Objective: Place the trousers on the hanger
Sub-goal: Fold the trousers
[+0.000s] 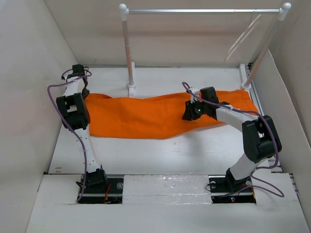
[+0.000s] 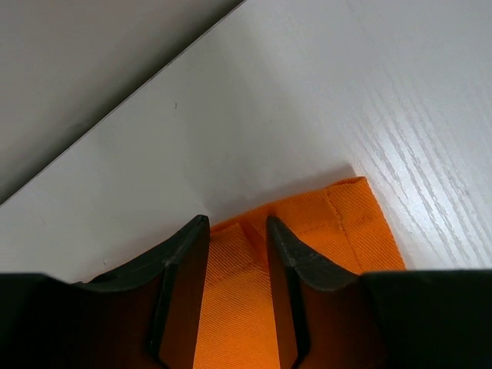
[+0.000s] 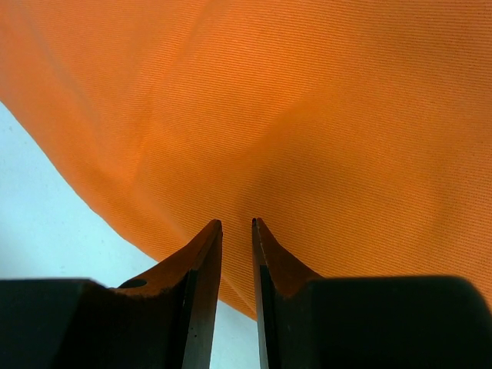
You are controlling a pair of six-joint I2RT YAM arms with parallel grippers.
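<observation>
The orange trousers (image 1: 146,116) lie flat across the table from left to right. My left gripper (image 1: 80,82) is at their left end. In the left wrist view its fingers (image 2: 184,254) are closing on a fold of the hem (image 2: 238,292), which fills the gap between them. My right gripper (image 1: 190,112) is on the cloth right of the middle, near its front edge. In the right wrist view its fingertips (image 3: 211,238) stand a narrow gap apart, with the cloth (image 3: 307,154) beyond them. The cream hanger (image 1: 245,35) hangs from the rack bar at the back right.
The rack with white posts (image 1: 127,53) and a silver bar (image 1: 199,10) stands behind the trousers. White walls close in the left (image 1: 24,87), back and right sides. A strip of bare table (image 1: 160,155) lies in front of the trousers.
</observation>
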